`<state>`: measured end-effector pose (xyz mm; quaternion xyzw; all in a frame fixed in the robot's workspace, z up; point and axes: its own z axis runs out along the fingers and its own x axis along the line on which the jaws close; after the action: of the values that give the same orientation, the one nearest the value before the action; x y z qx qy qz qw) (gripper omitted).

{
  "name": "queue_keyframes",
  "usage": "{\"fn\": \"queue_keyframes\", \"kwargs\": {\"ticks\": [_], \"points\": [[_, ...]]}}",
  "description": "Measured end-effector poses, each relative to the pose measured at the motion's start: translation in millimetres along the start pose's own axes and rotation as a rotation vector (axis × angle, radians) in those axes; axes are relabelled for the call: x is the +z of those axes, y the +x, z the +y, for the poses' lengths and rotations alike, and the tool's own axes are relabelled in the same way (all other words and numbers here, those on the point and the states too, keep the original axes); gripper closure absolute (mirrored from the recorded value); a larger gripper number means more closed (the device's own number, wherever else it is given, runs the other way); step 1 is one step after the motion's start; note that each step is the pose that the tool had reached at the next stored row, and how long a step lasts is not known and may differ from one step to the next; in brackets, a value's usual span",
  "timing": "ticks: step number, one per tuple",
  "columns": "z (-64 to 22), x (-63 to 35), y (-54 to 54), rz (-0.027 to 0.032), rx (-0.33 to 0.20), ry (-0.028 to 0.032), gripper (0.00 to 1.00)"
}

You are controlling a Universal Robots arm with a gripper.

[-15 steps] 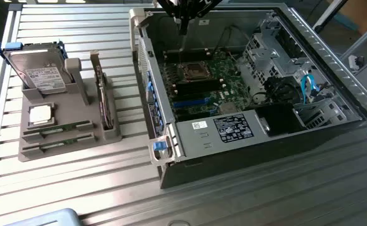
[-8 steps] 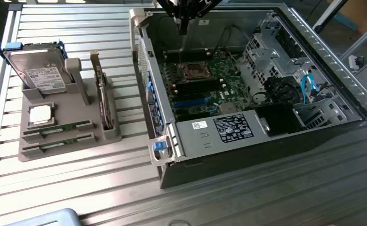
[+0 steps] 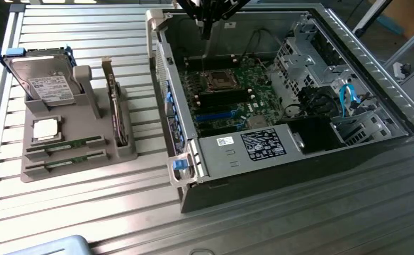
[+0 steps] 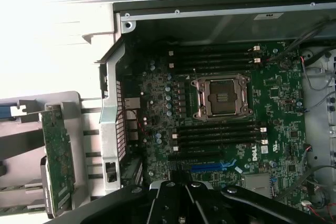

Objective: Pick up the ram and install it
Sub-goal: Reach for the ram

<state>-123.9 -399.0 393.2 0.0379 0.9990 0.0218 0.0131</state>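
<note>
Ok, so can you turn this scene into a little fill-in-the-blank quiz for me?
1. The grey holder carries ___ ram sticks.
2. The gripper, its fingers shut, hangs over the open computer ___.
3. The memory slots on the motherboard are all ___.
Missing words: two; case; empty.

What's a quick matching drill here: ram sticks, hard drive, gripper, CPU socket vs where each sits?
1 ram sticks
2 hard drive
3 gripper
4 CPU socket

A on the motherboard in the open case
B standing on edge side by side in the grey holder
C standing upright in the grey holder
D above the case, shut, holding nothing

Pairs: 1-B, 2-C, 3-D, 4-A
</note>
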Motion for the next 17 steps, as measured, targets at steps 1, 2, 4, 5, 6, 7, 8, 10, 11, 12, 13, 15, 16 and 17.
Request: {"fn": "queue_keyframes", "kwargs": {"ticks": [1,2,4,5,6,7,8,10,11,12,13,15,16,17], "points": [[0.0,0.0,0.8,0.0000,0.000,0.0000,0.90],[-0.1,-0.1,1.7,0.0001,0.000,0.0001,0.90],[-0.2,-0.2,3.7,0.0002,0.000,0.0002,0.90],[-0.3,-0.2,4.3,0.0001,0.000,0.0002,0.90],[-0.3,-0.2,4.8,0.0001,0.000,0.0001,0.90],[-0.4,-0.2,5.5,0.0001,0.000,0.0002,0.90],[-0.5,-0.3,6.3,0.0001,0.000,0.0002,0.90],[-0.6,-0.3,8.2,0.0001,0.000,0.0001,0.90],[-0.7,-0.3,9.0,0.0001,0.000,0.0001,0.90],[-0.7,-0.3,9.6,0.0001,0.000,0.0001,0.90],[-0.8,-0.4,10.2,0.0001,0.000,0.0001,0.90],[-0.9,-0.4,11.4,0.0001,0.000,0.0002,0.90],[-1.0,-0.4,12.4,0.0001,0.000,0.0001,0.90],[-1.1,-0.5,13.6,0.0002,0.000,0.0002,0.90]]}}
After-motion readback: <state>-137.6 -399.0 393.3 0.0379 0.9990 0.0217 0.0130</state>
